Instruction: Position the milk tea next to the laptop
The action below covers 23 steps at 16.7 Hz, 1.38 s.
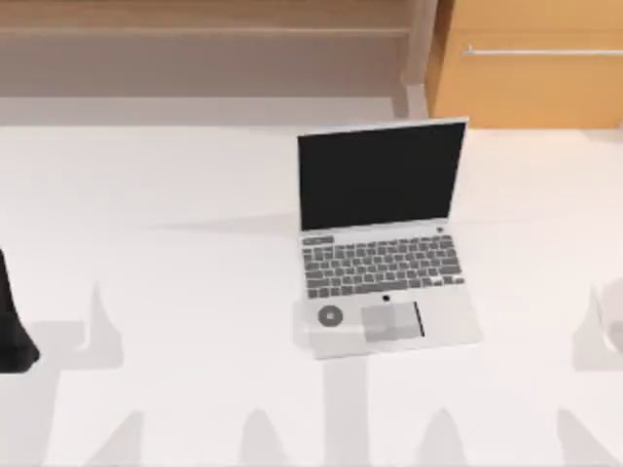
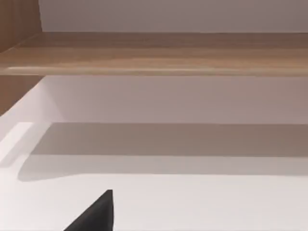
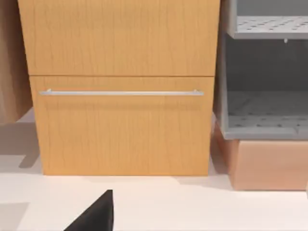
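The laptop (image 1: pixel 384 238) stands open right of the table's middle, its black screen upright toward the back. Its grey keyboard, trackpad and small round sticker face the front edge. The milk tea is out of view. My left arm (image 1: pixel 12 321) is a dark shape at the table's left edge, far from the laptop. A black piece of the left gripper (image 2: pixel 96 215) juts into the left wrist view over bare white table. A like black piece of the right gripper (image 3: pixel 96 215) shows in the right wrist view, facing a cabinet.
A wooden cabinet (image 1: pixel 531 63) with a metal handle bar (image 3: pixel 120 92) stands at the back right. Beside it is a grey shelf unit (image 3: pixel 264 86) on a tan box. A low wooden ledge (image 1: pixel 195 29) runs along the back left. A pale shape (image 1: pixel 613 316) sits at the right edge.
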Available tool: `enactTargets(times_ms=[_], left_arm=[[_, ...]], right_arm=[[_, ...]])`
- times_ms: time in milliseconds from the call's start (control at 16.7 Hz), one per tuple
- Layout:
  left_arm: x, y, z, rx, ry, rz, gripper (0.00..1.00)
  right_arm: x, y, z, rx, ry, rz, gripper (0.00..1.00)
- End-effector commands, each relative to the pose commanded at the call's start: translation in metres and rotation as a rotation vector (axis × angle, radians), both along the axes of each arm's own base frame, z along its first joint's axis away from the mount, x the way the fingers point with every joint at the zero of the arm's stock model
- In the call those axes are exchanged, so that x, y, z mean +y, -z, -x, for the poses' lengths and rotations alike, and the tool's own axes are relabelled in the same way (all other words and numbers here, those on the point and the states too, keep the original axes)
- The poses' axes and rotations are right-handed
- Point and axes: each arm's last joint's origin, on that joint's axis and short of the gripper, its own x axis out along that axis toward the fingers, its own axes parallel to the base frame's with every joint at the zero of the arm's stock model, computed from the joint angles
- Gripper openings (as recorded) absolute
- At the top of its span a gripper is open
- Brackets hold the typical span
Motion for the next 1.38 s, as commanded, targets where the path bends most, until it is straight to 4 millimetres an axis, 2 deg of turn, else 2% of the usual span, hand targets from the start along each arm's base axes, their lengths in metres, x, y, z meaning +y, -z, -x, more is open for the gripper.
enactTargets(times_ms=[240,420,720,1020,1200,1380], left_arm=[[0.000,0.000,0.000,0.000,0.000,0.000,1.00],[0.000,0.000,0.000,0.000,0.000,0.000,1.00],[0.000,0.000,0.000,0.000,0.000,0.000,1.00],[0.000,0.000,0.000,0.000,0.000,0.000,1.00],[0.000,0.000,0.000,0.000,0.000,0.000,1.00],[0.000,0.000,0.000,0.000,0.000,0.000,1.00]], right_arm=[[-0.003,-0.002,-0.002,0.000,0.000,0.019,1.00],[-0.014,-0.005,-0.009,0.032,0.003,0.071,1.00],[-0.055,0.013,-0.021,0.219,0.025,0.077,1.00],[-0.090,0.032,-0.017,0.304,0.019,0.012,1.00],[-0.098,0.034,-0.014,0.299,0.018,0.009,1.00],[-0.098,0.034,-0.014,0.299,0.018,0.009,1.00]])
